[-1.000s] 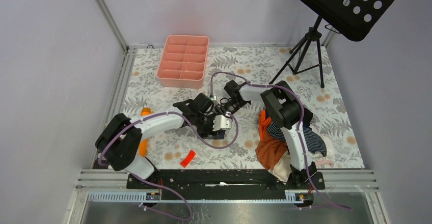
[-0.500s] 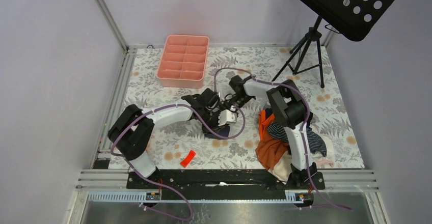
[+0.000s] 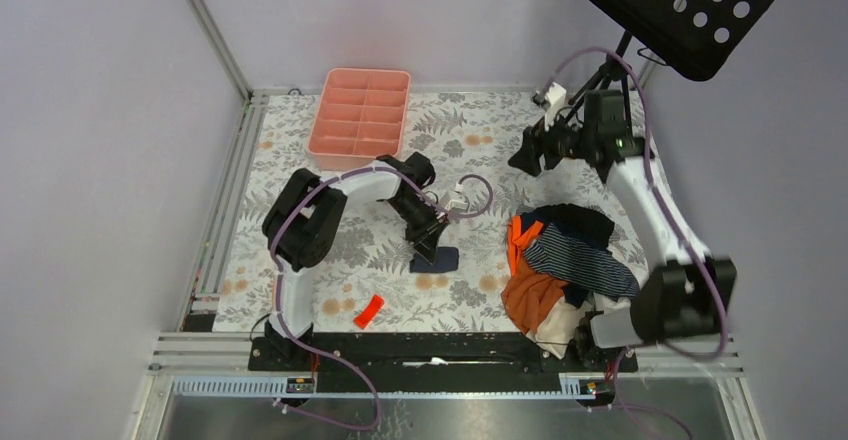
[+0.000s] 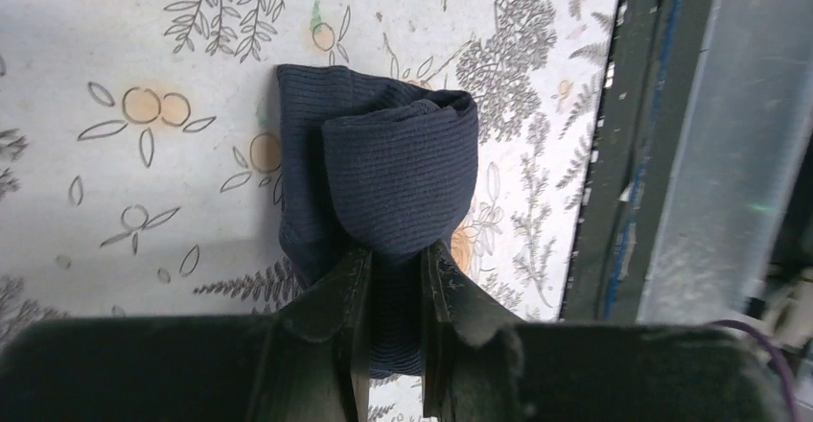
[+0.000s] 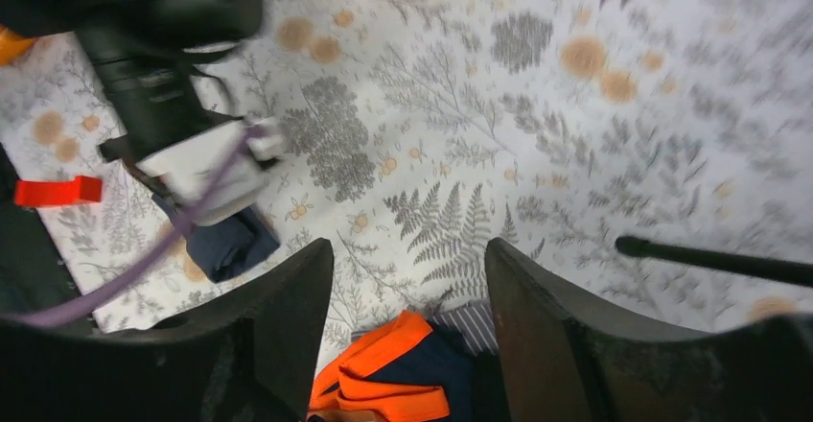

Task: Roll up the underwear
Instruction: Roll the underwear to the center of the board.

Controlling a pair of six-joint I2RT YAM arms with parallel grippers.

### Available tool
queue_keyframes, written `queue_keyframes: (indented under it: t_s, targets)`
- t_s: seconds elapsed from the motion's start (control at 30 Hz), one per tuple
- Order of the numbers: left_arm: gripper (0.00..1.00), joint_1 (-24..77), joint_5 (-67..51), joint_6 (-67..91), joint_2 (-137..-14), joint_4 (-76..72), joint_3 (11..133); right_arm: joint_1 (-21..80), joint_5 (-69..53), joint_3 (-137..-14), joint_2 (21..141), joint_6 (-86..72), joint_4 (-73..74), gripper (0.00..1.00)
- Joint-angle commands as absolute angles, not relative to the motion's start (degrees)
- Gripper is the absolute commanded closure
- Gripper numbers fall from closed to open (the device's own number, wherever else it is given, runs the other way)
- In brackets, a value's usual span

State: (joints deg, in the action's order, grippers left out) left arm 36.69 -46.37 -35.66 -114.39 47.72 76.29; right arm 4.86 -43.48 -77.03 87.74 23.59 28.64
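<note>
At centre, left gripper (image 4: 395, 257) pinches rolled underwear (image 4: 398, 168) (right gripper (image 5: 407, 254) agape).

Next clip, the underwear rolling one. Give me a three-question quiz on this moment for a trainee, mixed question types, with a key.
1. True or false: the left end effector is shut on the rolled navy underwear.
2. The right end effector is: A) open and empty, B) shut on a sock, C) shut on a bottle.
3. Which side of the table holds the clothes pile?
Key: 1 true; 2 A; 3 the right side.
</note>
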Motion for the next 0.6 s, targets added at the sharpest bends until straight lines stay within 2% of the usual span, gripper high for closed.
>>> queue_keyframes:
  t_s: [0.0, 0.1, 0.23, 0.43, 0.47, 0.57]
  targets:
    - [0.99, 36.82, -48.18, -37.51, -124.03, 55.46, 80.78, 7.74, -39.23, -62.33, 70.24, 22.59, 9.19, 0.32]
    - [0.99, 36.52, -49.51, -38.17, -127.69, 58.02, 84.22, 15.96, -37.63, -60.73, 64.28, 33.62, 19.97, 0.33]
    - [0.99, 35.79, -49.84, -37.59, -130.41, 58.09, 86.78, 28.67, -33.76, -57.52, 62.8, 45.38, 33.68, 0.48]
    - [0.98, 34.16, -50.96, -35.83, -133.82, 58.38, 89.64, 42.26, -27.62, -45.26, 61.34, 52.74, 26.39, 0.55]
    - [0.98, 34.03, -51.02, -35.45, -134.07, 58.15, 89.61, 43.82, -26.25, -42.98, 61.98, 52.7, 23.63, 0.55]
    - [0.98, 33.85, -51.34, -34.79, -134.61, 58.01, 89.78, 47.93, -22.21, -39.18, 65.03, 51.08, 14.29, 0.45]
